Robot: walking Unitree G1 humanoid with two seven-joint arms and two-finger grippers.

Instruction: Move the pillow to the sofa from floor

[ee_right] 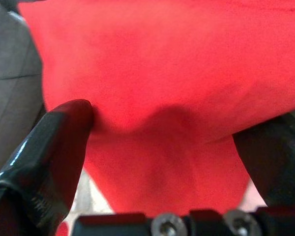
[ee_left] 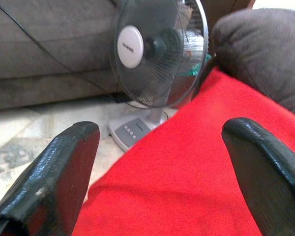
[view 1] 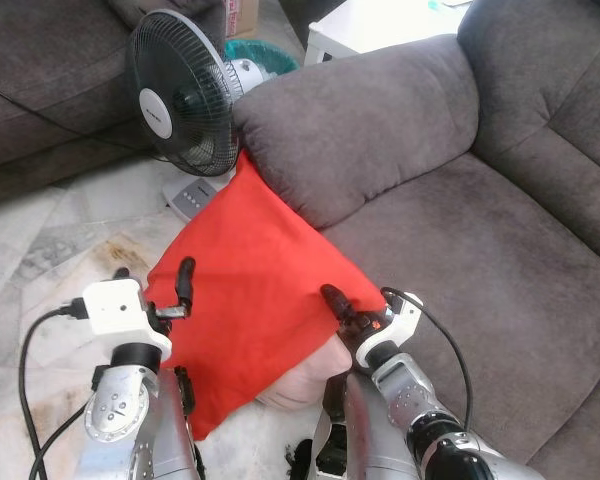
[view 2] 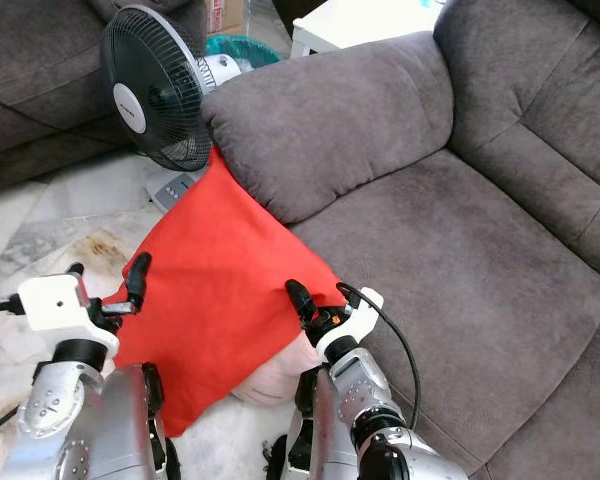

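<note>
A: Red fabric nearest the camera, that's the pillow, held up between both arms at about 6 o'clock, low centre of the head view.

B: Jaw states?

A: Left gripper at 8 o'clock on the pillow's left edge, fingers spread wide with cloth between them, pressing against it rather than pinching. Right gripper at 5 o'clock on the right corner, also wide open, one finger denting the fabric in the wrist view. Neither is closed on it; looks like a squeeze between two arms.

B: Where's the pillow relative to the sofa?

A: Lower corner hangs over the tiled floor. Upper corner is tucked against the grey sofa armrest at 12 o'clock. Seat cushion lies at 2 o'clock, unoccupied.

B: Handling?

A: Soft, light, floppy, judging by the sag and dents. Velvety cover probably grips okay. Best hold is opposite edges, pressing inward.

B: Farther back?

A: Black standing fan at 11 o'clock, just beside the armrest. White table beyond.
</note>
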